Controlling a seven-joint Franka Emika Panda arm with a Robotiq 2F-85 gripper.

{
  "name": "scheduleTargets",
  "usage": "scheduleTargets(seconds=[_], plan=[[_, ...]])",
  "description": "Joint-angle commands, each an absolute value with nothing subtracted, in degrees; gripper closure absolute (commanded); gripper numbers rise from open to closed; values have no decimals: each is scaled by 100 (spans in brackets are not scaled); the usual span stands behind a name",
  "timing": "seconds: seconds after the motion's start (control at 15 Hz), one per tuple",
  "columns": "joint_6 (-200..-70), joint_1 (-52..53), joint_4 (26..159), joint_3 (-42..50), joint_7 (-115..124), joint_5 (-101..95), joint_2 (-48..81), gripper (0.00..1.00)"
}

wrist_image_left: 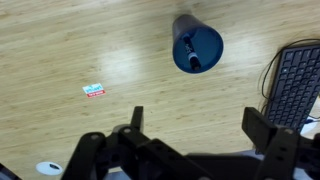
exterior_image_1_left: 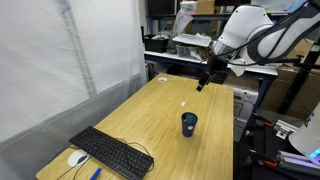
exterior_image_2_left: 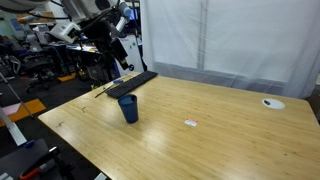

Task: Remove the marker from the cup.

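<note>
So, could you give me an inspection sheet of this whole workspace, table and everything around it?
Surface: light wooden table, flat, grain visible.
Job's things: small dark blue cylindrical cup stands upright mid-table; what looks like a dark marker sits inside.
Clutter: black keyboard and white round cable-hole cover at one end; small red-and-white label; white round disc near the far edge.
Grippers: black two-finger gripper open, holding nothing, raised above the table, apart from the cup.
Cables: thin black keyboard cable curls on the table.
Surroundings: white curtain; shelves with boxes.
</note>
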State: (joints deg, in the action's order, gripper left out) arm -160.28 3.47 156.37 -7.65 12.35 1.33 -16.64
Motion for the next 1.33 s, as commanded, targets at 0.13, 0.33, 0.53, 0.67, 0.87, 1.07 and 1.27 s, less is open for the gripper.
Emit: scheduleTargets(seconds=[0.13,0.33,0.53,0.67,0.87,1.07,1.27], plan=[[-16071,352,15585,-849,1290,99,-1504,0],[-16131,427,15531,-883,1282,151,-1262,0],[-16150,414,15438,-934,1367,72,-1018,0],[-16234,435,15354,-915,1327,83,-825,0],[-16530,485,15205,-942,1337,52,-478,0],[-16883,552,15084,-954,1391,17,-73,0],[-17158,564,14963,-968,1601,-63,354,0]])
